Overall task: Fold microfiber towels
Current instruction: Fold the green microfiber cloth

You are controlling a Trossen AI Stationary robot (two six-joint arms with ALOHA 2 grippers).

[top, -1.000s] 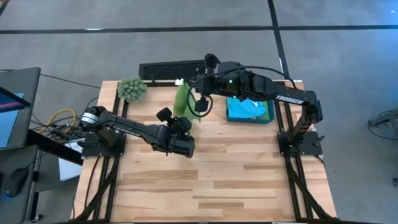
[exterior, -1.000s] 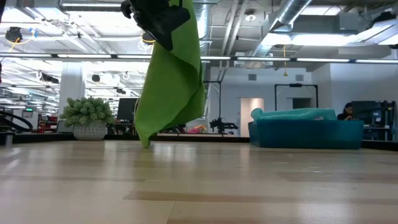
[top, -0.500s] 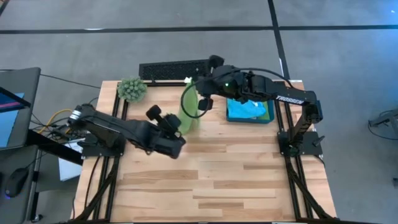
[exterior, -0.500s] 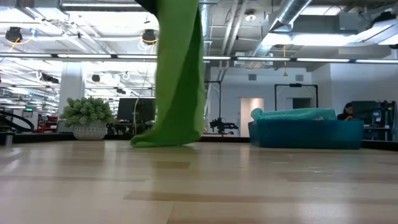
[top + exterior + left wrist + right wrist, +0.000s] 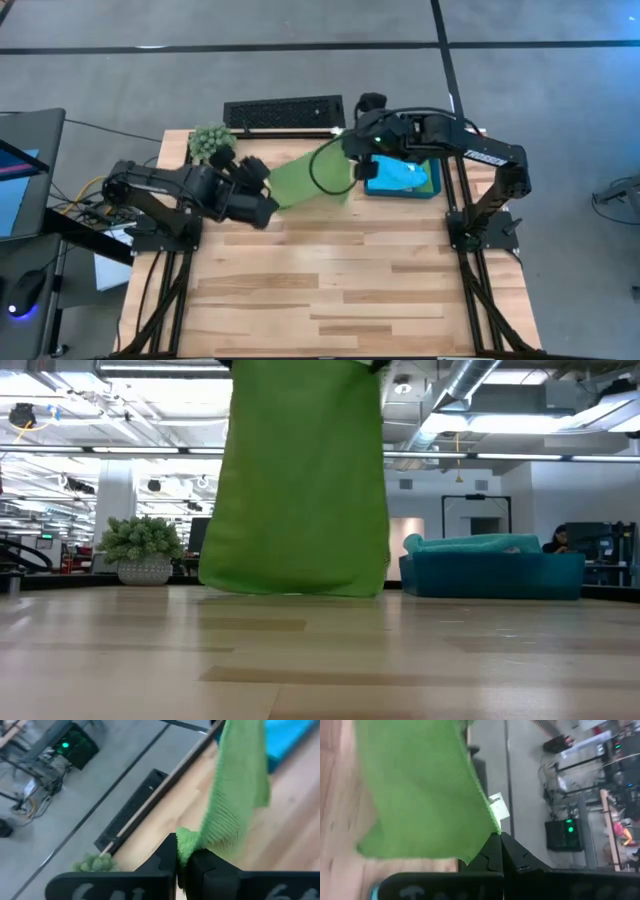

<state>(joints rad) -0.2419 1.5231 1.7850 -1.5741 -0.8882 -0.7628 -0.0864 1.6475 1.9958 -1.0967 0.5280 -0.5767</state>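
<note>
A lime green microfiber towel (image 5: 312, 180) hangs spread as a flat sheet between my two grippers, over the far half of the table. My left gripper (image 5: 270, 190) is shut on its left upper corner and my right gripper (image 5: 350, 165) is shut on its right upper corner. In the low view the towel (image 5: 300, 480) hangs straight, with its lower edge (image 5: 290, 592) at about the tabletop's level; I cannot tell whether that edge touches the wood. More towels, light blue (image 5: 398, 175), lie in a teal bin. My left gripper pinches one upper corner of the towel (image 5: 186, 842) between its two fingers (image 5: 165, 862), slanting down from the table's left side. The cloth runs up and away from the fingers and hangs below them. Whether one layer or several, I cannot tell. My right gripper pinches the other upper corner (image 5: 487, 830), beside the white tag (image 5: 498, 810), between its two fingers (image 5: 512, 855). It comes slanting down from the table's right side. The towel hangs below the hold as a flat sheet.
The teal bin (image 5: 432, 188) stands at the far right of the table, also in the low view (image 5: 490, 572). A fuzzy green plant ball (image 5: 210, 142) sits at the far left corner. A dark keyboard (image 5: 285, 112) lies beyond the far edge. Bare wood fills the near half.
My left gripper has risen and drawn back toward the table's left and far side with its corner of the towel. My right gripper has shifted a little to the right and tipped. The towel, which hung bunched in a narrow strip, has spread out into a wide sheet.
</note>
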